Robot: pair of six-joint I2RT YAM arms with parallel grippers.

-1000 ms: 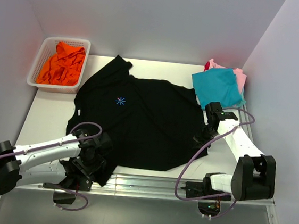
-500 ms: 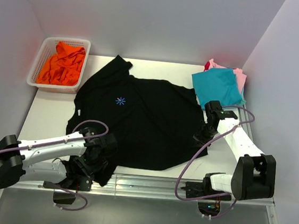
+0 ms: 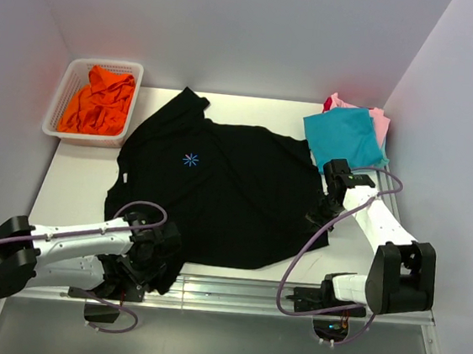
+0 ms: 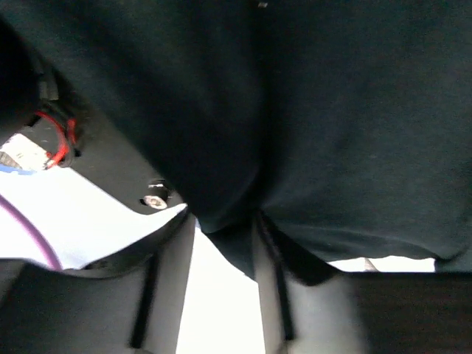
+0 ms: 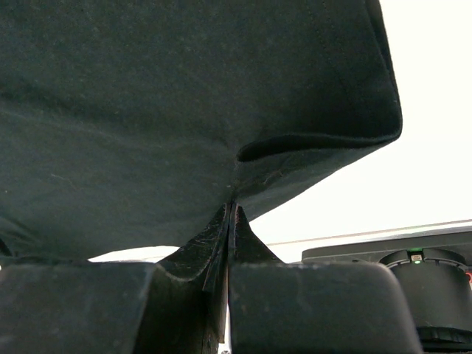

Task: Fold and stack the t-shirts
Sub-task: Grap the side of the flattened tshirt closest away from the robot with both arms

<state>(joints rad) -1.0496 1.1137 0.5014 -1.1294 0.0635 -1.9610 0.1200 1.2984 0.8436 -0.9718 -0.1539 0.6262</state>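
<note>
The large black t-shirt (image 3: 235, 194) lies spread on the table, its light-blue starburst logo (image 3: 191, 159) facing up. My left gripper (image 3: 144, 262) is at the shirt's near-left hem corner. In the left wrist view my left gripper (image 4: 225, 225) has its jaws apart, with a corner of black cloth (image 4: 228, 243) hanging between them. My right gripper (image 3: 322, 211) is at the shirt's right edge. In the right wrist view my right gripper (image 5: 232, 205) is shut on a pinch of the black cloth (image 5: 184, 110). A teal shirt (image 3: 346, 136) lies folded on pink (image 3: 379, 120) and red (image 3: 328, 105) ones at the back right.
A white mesh basket (image 3: 56, 131) at the back left holds a crumpled orange shirt (image 3: 101, 99). The table's metal front edge (image 3: 233, 291) runs just past the shirt's near hem. Grey walls close in the left, back and right sides.
My left gripper has shifted a little right and toward the near edge at the hem corner. My right gripper has barely moved and still pinches the cloth.
</note>
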